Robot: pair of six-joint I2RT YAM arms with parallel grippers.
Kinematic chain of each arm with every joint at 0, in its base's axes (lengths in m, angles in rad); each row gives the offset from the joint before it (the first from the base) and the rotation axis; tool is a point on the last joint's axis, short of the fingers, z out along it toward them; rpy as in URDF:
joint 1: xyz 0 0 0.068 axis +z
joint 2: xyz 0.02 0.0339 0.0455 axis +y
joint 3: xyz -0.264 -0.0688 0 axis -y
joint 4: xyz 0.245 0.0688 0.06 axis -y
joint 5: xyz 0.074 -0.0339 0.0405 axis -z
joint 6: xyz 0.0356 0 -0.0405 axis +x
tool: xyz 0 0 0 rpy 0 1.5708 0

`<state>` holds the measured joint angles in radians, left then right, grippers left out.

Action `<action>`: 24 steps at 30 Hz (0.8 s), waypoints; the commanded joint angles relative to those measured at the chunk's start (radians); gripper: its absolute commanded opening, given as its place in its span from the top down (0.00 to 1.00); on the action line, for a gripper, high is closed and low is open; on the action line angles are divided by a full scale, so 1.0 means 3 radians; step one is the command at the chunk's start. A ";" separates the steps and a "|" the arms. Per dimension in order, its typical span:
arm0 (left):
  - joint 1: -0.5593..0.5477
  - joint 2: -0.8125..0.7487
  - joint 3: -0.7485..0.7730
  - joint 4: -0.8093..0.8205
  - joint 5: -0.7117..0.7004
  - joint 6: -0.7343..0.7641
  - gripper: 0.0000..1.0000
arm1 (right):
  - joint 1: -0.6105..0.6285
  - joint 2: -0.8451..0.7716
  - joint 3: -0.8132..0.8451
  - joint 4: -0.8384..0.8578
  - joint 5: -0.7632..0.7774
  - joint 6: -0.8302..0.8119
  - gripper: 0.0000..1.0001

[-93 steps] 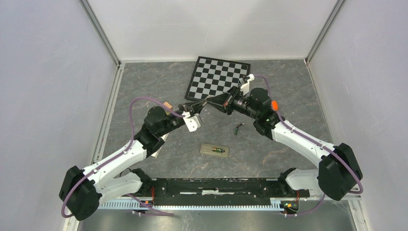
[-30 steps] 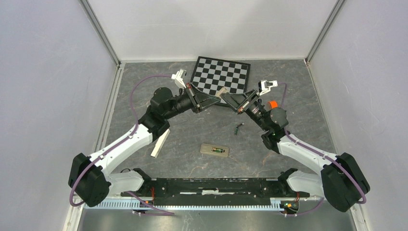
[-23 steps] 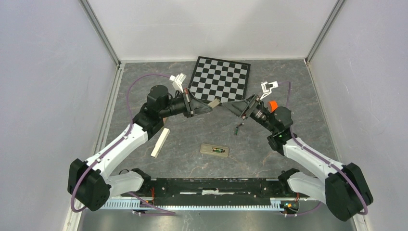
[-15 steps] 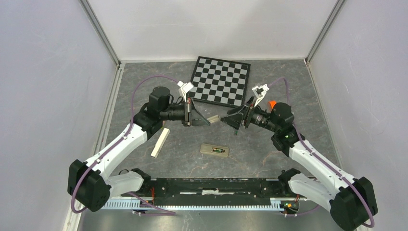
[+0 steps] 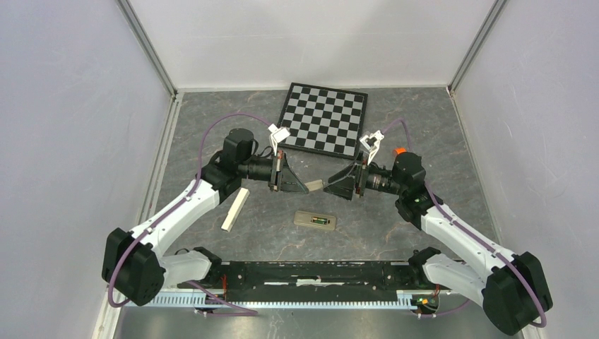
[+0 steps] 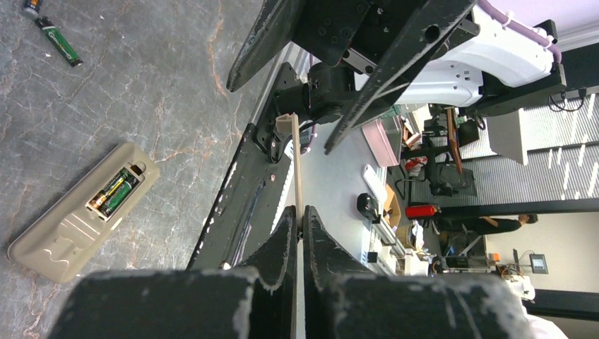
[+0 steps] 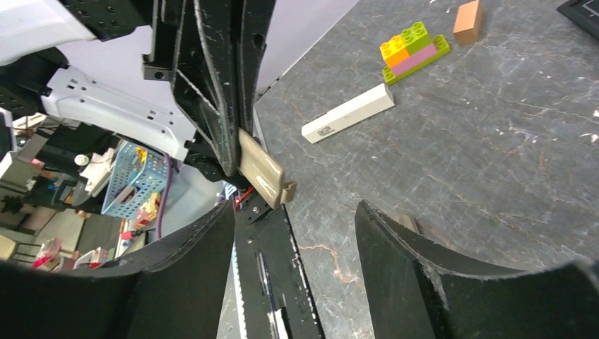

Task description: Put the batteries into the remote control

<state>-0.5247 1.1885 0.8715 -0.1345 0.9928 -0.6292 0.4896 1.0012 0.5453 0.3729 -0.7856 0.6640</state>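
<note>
The left gripper (image 6: 298,215), clamped fully closed, alone pinches a thin tan plastic battery cover (image 7: 263,171) by one edge. Facing it just past the cover's free end, the right gripper (image 5: 332,188) has spread its jaws and let go, now holding nothing. Both arms have dropped from beside the black-and-white checkerboard (image 5: 325,119). The pale beige oblong remote control (image 5: 315,219) lies back-up below both grippers, with two dark green-tinted batteries (image 6: 113,194) seated in its recess. Fitting the cover looks next.

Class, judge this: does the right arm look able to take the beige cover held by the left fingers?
Probably yes: the right fingers stand open facing the beige cover, with nothing between; the left fingers grip its other end.
</note>
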 commanded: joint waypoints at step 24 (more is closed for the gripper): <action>0.0011 0.0017 0.0075 0.0009 0.0267 0.0200 0.98 | 0.0120 0.0360 -0.0095 0.0963 -0.0109 0.0573 0.53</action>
<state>-0.5251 1.2068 0.8684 -0.1337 1.0325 -0.6128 0.5217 1.0988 0.5274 0.5701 -0.8146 0.8055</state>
